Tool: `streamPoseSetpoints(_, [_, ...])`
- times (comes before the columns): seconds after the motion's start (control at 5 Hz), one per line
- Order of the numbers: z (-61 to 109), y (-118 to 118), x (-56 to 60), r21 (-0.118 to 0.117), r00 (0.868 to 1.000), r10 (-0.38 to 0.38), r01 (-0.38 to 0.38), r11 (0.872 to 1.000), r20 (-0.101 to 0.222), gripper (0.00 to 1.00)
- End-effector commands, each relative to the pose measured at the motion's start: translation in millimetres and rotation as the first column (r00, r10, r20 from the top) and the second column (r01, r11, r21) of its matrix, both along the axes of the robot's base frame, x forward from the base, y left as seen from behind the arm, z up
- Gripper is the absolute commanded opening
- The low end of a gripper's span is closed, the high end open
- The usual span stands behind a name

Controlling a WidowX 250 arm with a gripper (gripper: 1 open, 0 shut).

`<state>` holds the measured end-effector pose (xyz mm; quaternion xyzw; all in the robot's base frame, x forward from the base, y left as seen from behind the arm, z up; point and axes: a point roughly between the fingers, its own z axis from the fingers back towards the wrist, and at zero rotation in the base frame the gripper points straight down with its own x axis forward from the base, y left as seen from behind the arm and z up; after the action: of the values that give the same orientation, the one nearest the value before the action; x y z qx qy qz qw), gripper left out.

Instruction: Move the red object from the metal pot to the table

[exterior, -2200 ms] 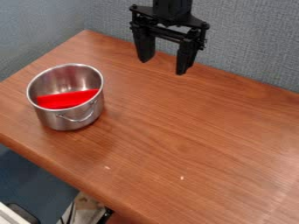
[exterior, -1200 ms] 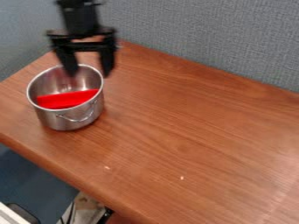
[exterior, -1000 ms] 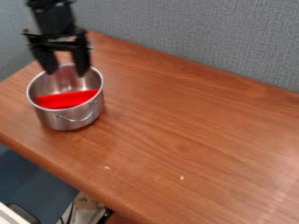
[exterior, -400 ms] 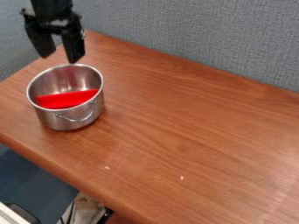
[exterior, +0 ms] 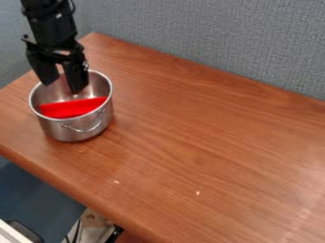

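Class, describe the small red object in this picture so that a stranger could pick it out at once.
Start at the reddish-brown wooden table and go to its left end, where a small shiny steel pot stands. The bright red blocky piece lies inside it, below the open black gripper; nothing else here is red.

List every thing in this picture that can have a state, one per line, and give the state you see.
gripper: open, pointing down, fingertips at the back rim of the pot, holding nothing.
red object: lying inside the pot, not gripped.
metal pot: upright on the table near its left end, wire handle facing the front.
table: bare wood around the pot.
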<state>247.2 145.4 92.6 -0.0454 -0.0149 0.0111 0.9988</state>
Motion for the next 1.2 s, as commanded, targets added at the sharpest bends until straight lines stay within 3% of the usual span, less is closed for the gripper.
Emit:
streamPoseSetpoints(0.0, [11.5,14.2,16.1,0.027,0.998,0.034,-0.036,0.999,0.058,1.00])
streamPoseSetpoints(0.2, [7.8,22.5,29.8,0.018,0.997,0.055,-0.057,0.998,0.062,1.00])
streamPoseSetpoints(0.6, [-2.0,9.6,36.2,0.052,0.981,0.190,-0.191,0.980,0.030,1.00])
streamPoseSetpoints(0.8, [-7.8,11.0,46.0,0.091,0.995,0.056,-0.063,0.994,0.078,1.00])
streamPoseSetpoints(1.0, [-11.1,12.1,54.5,0.131,0.990,-0.077,0.062,0.989,0.118,1.00])
